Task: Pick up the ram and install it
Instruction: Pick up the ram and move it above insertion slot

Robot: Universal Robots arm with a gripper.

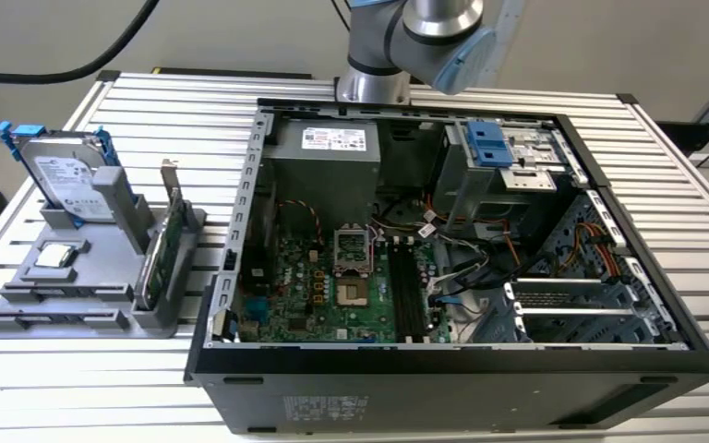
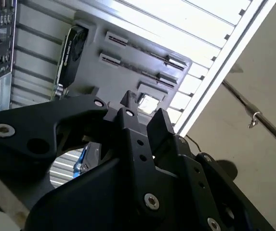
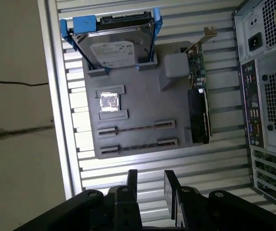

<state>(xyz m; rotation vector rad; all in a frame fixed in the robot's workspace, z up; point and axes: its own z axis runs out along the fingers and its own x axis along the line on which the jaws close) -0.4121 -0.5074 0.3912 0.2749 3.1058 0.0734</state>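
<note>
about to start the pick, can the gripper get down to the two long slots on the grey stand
Probably yes: the gripper hangs open overhead, nothing lies over the long slots, and the hard drive and card stand off to the sides.

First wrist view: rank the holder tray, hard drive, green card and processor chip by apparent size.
1. holder tray
2. hard drive
3. green card, seen edge-on, so only its thin side counts; roughly as long as the drive
4. processor chip

Labels on the hard drive [image 1: 69, 175] and power supply [image 1: 324, 171] are unreadable
</note>
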